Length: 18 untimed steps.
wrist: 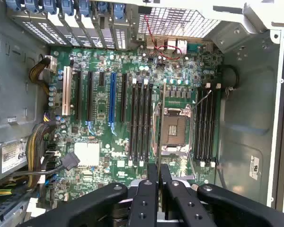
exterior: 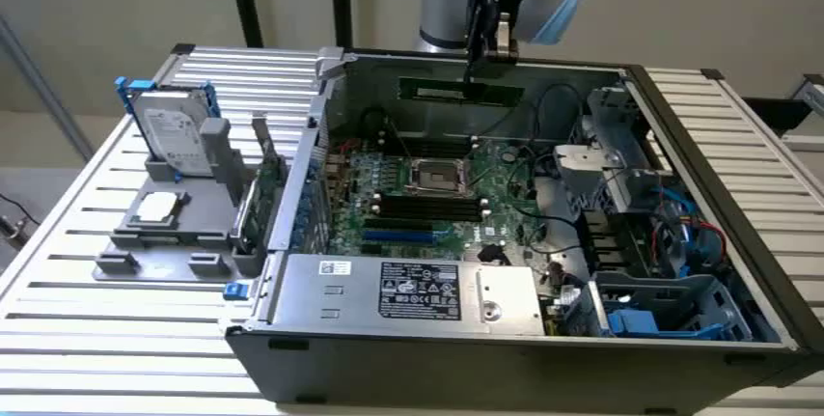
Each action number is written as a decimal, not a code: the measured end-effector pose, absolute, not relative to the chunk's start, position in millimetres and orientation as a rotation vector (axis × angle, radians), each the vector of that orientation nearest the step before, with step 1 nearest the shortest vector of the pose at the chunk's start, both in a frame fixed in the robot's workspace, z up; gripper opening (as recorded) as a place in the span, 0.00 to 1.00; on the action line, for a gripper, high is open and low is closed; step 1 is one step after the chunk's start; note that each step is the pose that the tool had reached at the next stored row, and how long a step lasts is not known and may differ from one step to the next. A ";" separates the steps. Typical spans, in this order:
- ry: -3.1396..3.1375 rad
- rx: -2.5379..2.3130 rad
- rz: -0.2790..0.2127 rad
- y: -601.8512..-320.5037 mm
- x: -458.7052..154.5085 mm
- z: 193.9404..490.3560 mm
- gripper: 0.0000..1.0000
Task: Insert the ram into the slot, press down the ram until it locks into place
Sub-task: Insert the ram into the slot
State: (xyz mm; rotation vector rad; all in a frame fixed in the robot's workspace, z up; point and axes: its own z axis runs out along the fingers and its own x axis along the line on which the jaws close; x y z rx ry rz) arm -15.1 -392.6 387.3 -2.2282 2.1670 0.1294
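1. We've got the gripper with its fingers pinching the ram, hanging high over the case, well above the slot.
2. Several slots lie side by side (all alike), so a small offset could land us on the wrong one.
3. Any tilt in the pinch, and pressing may seat only one end.

A white slatted bench carries an open dark computer case, lying on its side, and just beside it, toward the exterior view's left, a grey plastic holder resting on the slats.
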 end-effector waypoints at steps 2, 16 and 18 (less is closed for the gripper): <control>2.166 -2.228 0.131 -392.6 -15.1 387.3 0.13; 2.167 -2.228 0.129 -392.6 -19.3 384.9 0.13; 2.168 -2.230 0.127 -392.7 -21.9 382.1 0.13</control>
